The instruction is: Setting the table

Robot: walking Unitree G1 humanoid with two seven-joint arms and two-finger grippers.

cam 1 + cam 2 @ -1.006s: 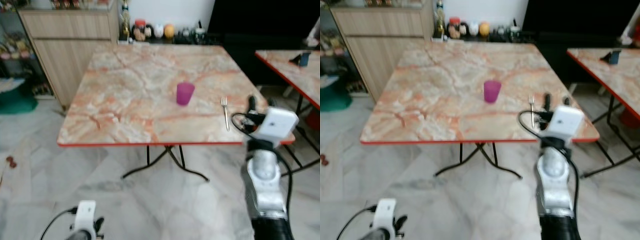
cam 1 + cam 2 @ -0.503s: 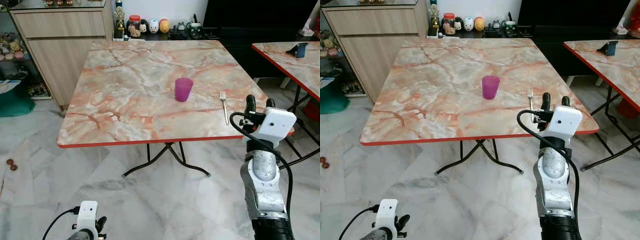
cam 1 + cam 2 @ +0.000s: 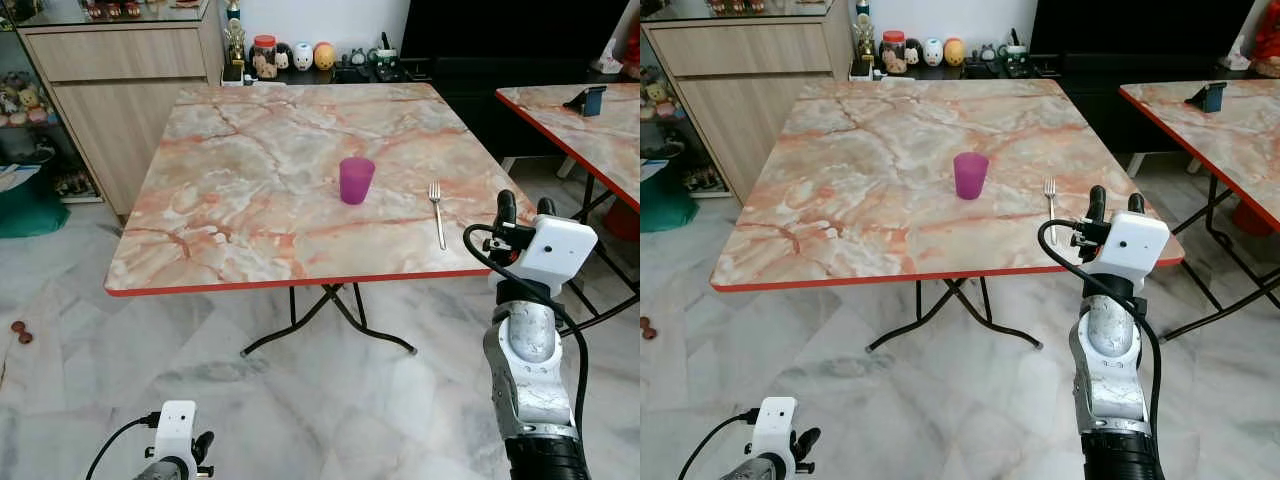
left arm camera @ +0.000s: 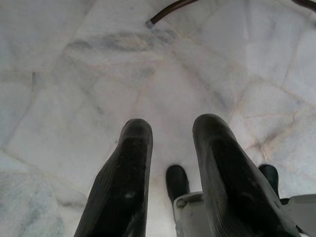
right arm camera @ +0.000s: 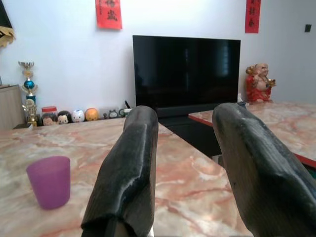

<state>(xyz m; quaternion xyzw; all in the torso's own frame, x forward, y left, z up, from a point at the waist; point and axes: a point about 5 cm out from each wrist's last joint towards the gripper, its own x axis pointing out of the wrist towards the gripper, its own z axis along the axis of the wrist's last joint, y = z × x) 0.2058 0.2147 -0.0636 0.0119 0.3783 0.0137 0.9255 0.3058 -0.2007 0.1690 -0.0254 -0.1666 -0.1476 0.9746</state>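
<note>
- Fingers of the right gripper [image 3: 522, 207] are apart and hold nothing. They point forward above the near right corner of the counter.
- Fingers of the left gripper [image 4: 173, 143] are apart too. That arm hangs low over the pale marble floor [image 3: 60, 380].
- On the square counter with the orange and white marble top [image 3: 250, 170] stands a small purple plastic cup [image 3: 356, 180], upright, near the middle.
- A thin silver metal fork [image 3: 437, 212] lies flat to the right of the cup, near the right edge, well apart from it.
- Since half a second ago the whole view has slid a little, so the camera moved. The cup and fork lie on the counter as before, and the right gripper has stayed raised by the corner.
</note>
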